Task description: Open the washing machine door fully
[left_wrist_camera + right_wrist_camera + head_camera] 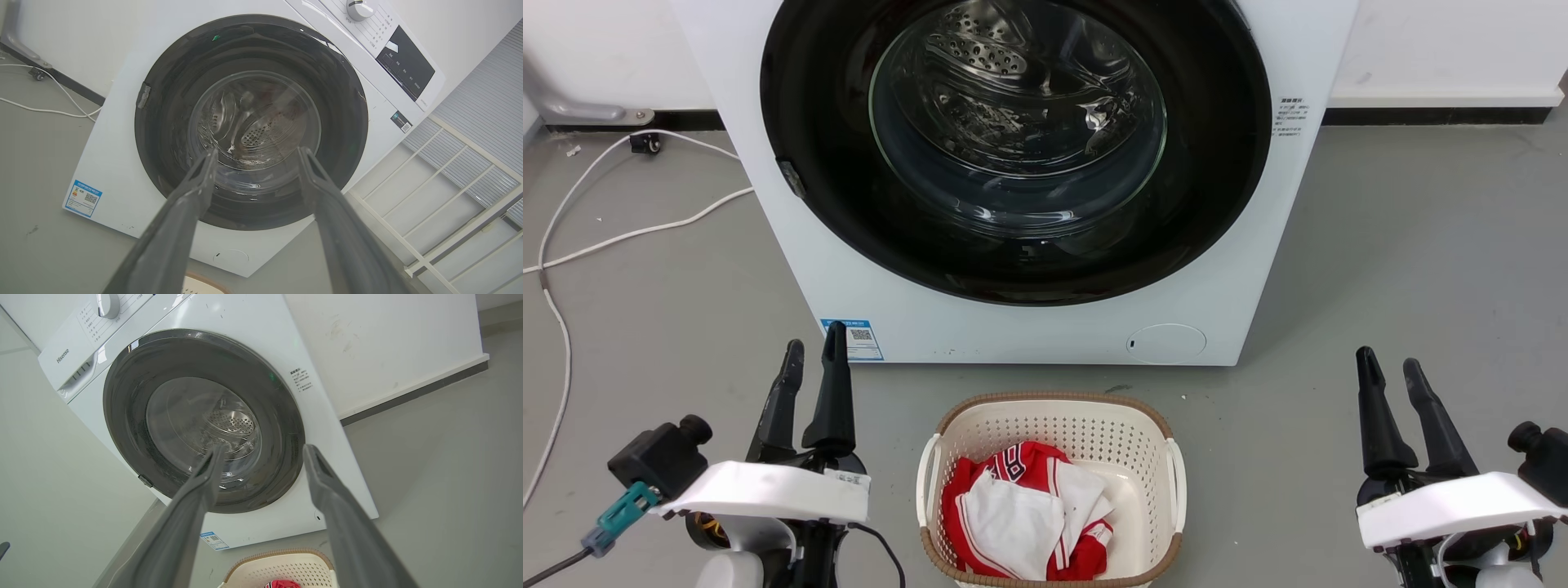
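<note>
Though closed, door (1013, 147) beyond left pincer (815, 339)

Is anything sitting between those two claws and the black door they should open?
Nothing visible does. The left claw and right claw both point at the washing machine door with open space between. The laundry basket stands between the claws, seemingly lower than the door.

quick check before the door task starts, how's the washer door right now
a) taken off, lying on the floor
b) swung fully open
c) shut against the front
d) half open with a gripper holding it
c: the door sits closed against the white front of the washing machine, while the left gripper and the right gripper are both open and short of it, touching nothing.
</note>
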Available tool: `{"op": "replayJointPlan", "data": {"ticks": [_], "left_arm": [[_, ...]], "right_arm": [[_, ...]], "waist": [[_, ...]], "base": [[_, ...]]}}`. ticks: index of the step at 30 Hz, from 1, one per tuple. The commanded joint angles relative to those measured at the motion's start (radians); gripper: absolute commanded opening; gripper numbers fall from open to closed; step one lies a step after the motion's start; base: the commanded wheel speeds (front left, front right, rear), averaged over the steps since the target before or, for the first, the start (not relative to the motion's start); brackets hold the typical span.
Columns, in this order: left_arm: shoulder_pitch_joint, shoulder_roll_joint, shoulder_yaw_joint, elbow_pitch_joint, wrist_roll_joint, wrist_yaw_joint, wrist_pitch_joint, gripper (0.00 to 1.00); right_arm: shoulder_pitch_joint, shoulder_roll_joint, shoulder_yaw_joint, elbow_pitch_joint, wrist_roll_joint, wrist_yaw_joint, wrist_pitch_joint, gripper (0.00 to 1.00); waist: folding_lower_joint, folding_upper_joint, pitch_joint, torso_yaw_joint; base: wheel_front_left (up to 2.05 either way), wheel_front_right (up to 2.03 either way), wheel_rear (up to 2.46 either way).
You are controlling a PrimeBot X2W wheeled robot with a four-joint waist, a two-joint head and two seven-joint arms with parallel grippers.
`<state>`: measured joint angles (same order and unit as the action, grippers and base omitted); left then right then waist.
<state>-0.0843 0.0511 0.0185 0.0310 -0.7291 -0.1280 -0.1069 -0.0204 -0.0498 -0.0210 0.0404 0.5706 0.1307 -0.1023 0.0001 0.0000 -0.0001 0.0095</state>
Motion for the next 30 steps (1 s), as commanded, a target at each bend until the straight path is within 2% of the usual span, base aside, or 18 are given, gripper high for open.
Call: {"op": "replayJointPlan", "data": {"ticks": [1, 12, 30], "left_arm": [[-0.001, 0.006, -0.003, -0.011, 0.037, -0.003, -0.009, 1.0], [0.011, 0.01, -0.02, 0.019, 0.214, 0.001, -0.04, 1.0], [0.023, 0.023, -0.049, 0.03, 0.43, 0.019, -0.089, 1.0]], "right_arm": [[-0.009, -0.002, 0.001, -0.007, -0.034, 0.0, -0.009, 1.0], [-0.007, -0.002, 0.013, 0.018, -0.184, 0.0, -0.033, 1.0], [0.006, -0.001, 0.021, 0.024, -0.371, 0.0, -0.046, 1.0]], "waist": [[0.0, 0.0, 0.0, 0.0], [0.0, 0.0, -0.002, 0.005], [-0.0001, 0.0, -0.004, 0.012]], "base": [[0.0, 0.0, 0.0], [0.0, 0.0, 0.0], [0.0, 0.0, 0.0]]}}
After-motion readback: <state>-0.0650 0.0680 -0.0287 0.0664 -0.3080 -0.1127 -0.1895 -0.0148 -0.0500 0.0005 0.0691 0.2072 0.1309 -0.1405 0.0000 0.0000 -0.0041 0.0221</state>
